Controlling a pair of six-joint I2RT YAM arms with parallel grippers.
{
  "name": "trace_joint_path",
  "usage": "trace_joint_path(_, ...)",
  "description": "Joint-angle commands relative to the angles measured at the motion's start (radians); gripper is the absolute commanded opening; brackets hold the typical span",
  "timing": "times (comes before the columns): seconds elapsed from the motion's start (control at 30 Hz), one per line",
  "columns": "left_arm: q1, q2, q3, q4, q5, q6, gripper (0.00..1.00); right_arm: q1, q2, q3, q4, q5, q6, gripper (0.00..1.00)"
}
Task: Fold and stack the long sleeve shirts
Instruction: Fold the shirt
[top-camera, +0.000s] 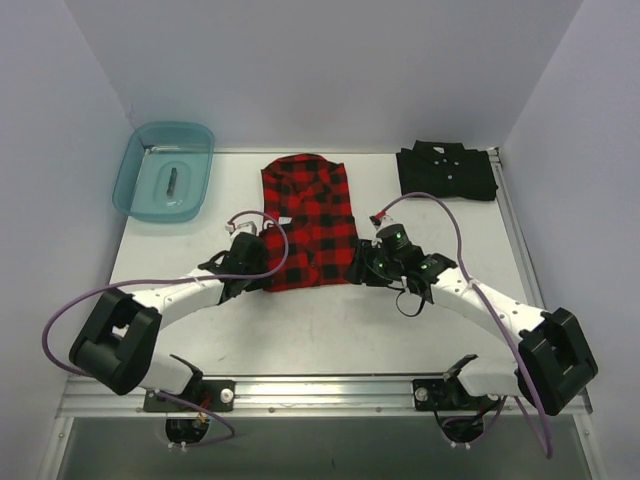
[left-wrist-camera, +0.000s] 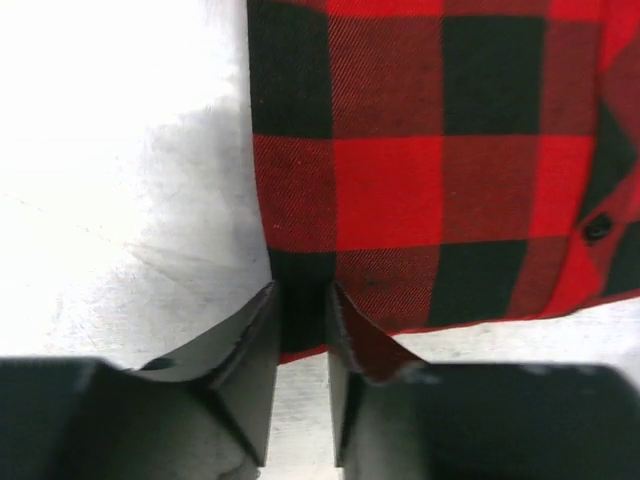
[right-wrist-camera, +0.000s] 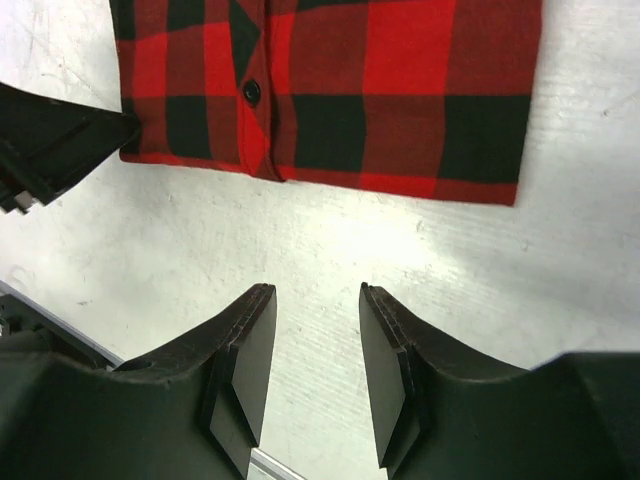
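two grippers flank the red-and-black plaid flannel shirt (top-camera: 309, 222): left gripper (left-wrist-camera: 301, 322) pinching its near hem corner, right gripper (right-wrist-camera: 316, 330) spread, empty, just off the hem.

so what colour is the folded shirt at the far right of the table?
Plain black, with small white buttons; it shows only in the top external view.

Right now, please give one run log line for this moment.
plaid shirt: folded, centre | black shirt: folded, far right | left end effector: on plaid hem | right end effector: open, empty

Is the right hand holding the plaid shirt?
No, the right hand is open over bare table, apart from the plaid shirt.
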Motion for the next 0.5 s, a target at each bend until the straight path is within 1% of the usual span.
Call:
trace_joint_path(0.0,-0.008,0.039,-0.009,0.005,0.020,-0.030,0.31,0.010,-0.073,-0.026,-0.071,0.055,-0.008,0.39)
trace_joint_path(0.1,-0.042,0.072,-0.027,0.023,0.036,-0.068,0.23,0.010,-0.108,-0.046,-0.088,0.071,-0.010,0.39)
trace_joint_path(0.2,-0.120,0.088,-0.053,0.035,0.046,-0.135,0.22,0.010,-0.146,-0.056,-0.116,0.092,-0.016,0.39)
trace_joint_path(0.23,-0.169,0.091,-0.058,0.032,0.047,-0.158,0.22,0.010,-0.169,-0.059,-0.122,0.097,-0.019,0.39)
trace_joint_path(0.3,-0.234,0.095,-0.071,0.040,0.073,-0.249,0.21,0.005,-0.189,-0.063,-0.149,0.112,-0.031,0.39)
trace_joint_path(0.33,-0.267,0.094,-0.074,0.043,0.084,-0.281,0.22,0.004,-0.211,-0.066,-0.160,0.135,-0.035,0.39)
trace_joint_path(0.37,-0.353,0.091,-0.070,0.054,0.099,-0.334,0.23,0.001,-0.220,-0.065,-0.172,0.147,-0.047,0.39)
trace_joint_path(0.4,-0.396,0.088,-0.062,0.068,0.101,-0.347,0.26,-0.010,-0.231,-0.069,-0.195,0.160,-0.051,0.40)
trace_joint_path(0.43,-0.448,0.085,-0.041,0.065,0.095,-0.353,0.33,-0.022,-0.250,-0.073,-0.205,0.169,-0.053,0.40)
trace_joint_path(0.47,-0.529,0.071,-0.019,0.052,0.060,-0.344,0.37,-0.036,-0.260,-0.076,-0.212,0.166,-0.056,0.40)
